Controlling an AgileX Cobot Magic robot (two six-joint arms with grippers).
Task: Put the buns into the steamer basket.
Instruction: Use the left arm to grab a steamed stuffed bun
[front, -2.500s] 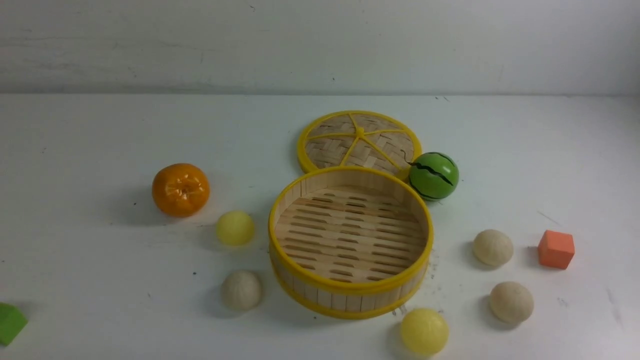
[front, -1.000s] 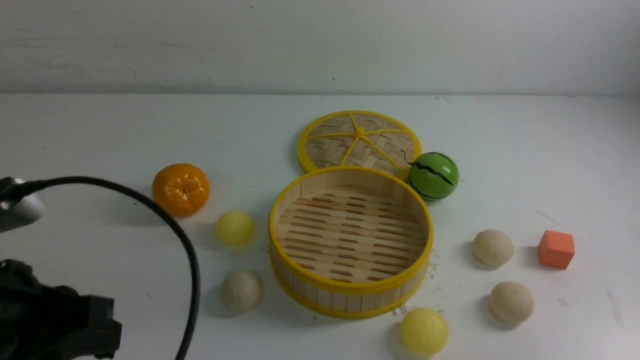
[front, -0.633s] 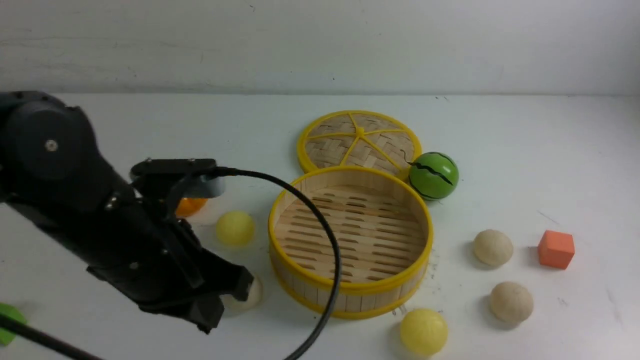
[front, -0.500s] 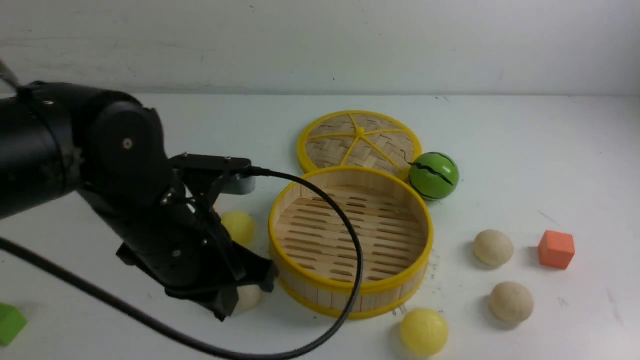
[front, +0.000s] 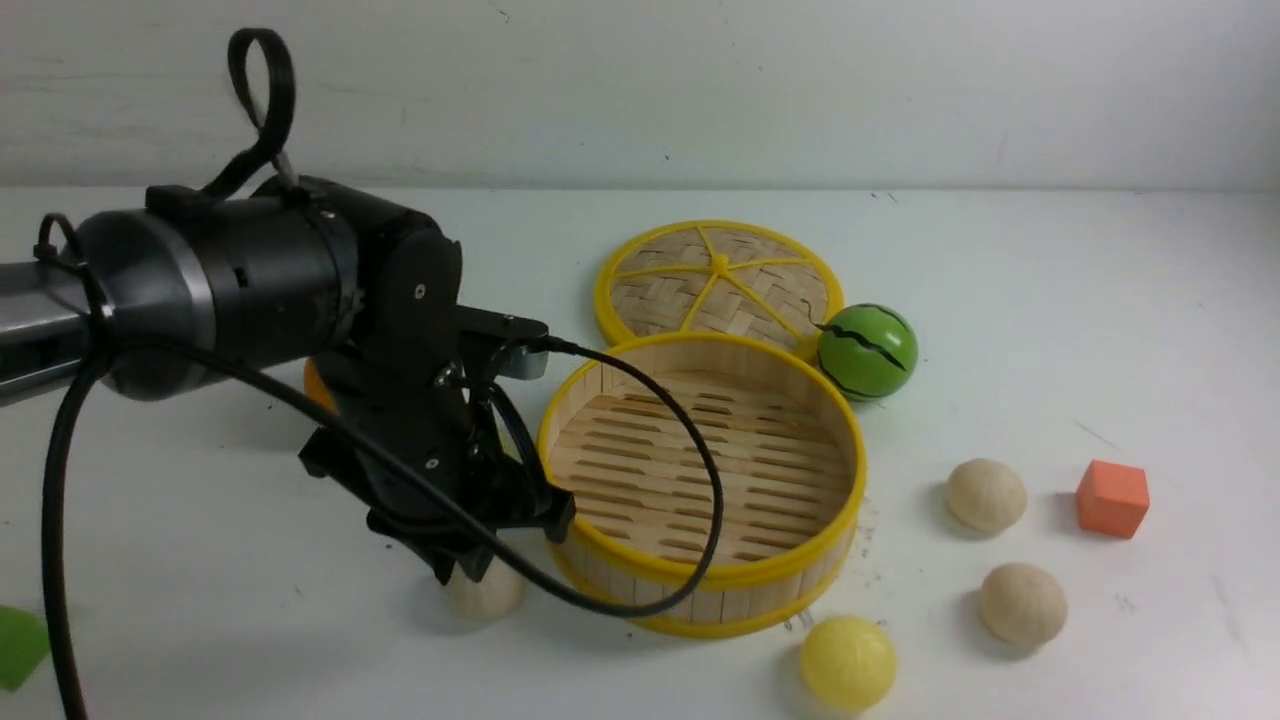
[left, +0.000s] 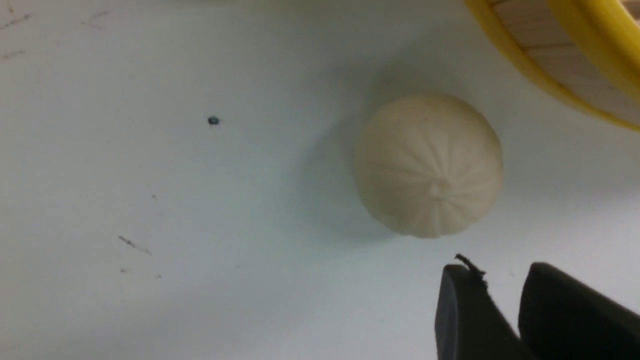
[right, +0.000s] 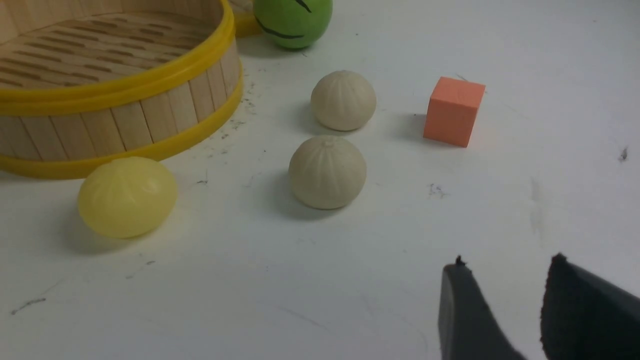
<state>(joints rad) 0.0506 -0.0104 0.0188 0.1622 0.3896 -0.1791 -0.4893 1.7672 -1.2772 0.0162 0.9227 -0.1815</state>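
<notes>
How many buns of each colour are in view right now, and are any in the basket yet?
Cream buns: 3
Yellow buns: 1
Total: 4 in view, 0 in the steamer basket; the left arm may hide more.
</notes>
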